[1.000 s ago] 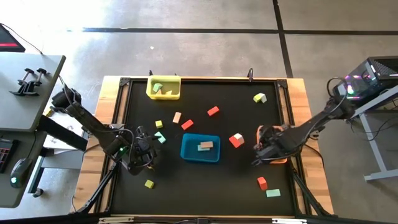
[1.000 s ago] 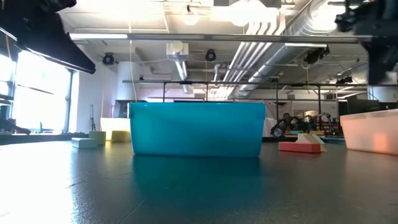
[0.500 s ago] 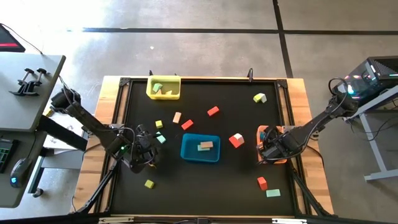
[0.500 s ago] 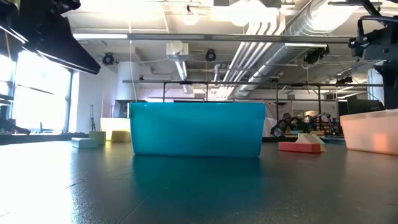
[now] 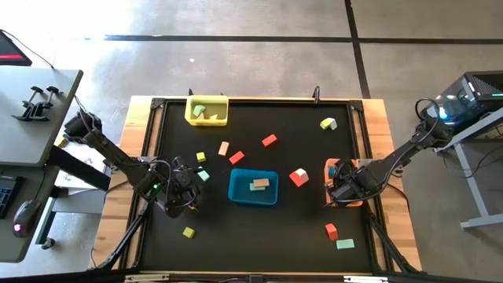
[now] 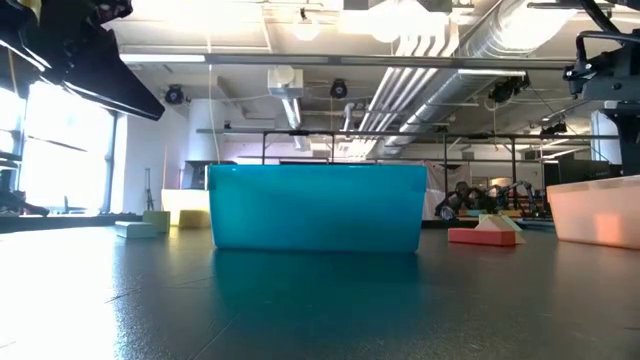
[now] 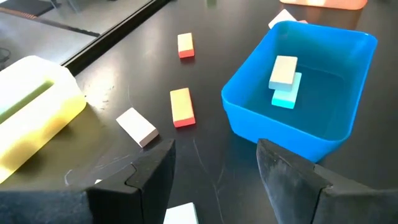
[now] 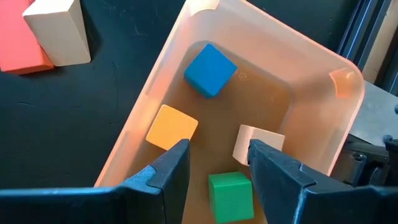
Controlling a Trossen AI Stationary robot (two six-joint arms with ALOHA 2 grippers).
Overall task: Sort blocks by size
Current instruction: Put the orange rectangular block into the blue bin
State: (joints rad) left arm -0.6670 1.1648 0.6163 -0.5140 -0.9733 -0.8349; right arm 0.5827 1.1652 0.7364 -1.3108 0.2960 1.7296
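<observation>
Blocks (image 5: 269, 141) dot the black table (image 5: 299, 224); right gripper (image 8: 214, 163) hangs empty, jaws parted, over the orange tray (image 8: 311, 74); left gripper (image 7: 214, 163) released too.

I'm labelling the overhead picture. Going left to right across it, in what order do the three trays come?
Yellow tray → blue tray → orange tray, where the right gripper hangs.

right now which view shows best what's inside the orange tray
The right wrist view: it looks straight into the orange tray, showing blue, yellow, green and pale blocks. From high, the arm hides most of it; the low view shows only its side wall.
</observation>
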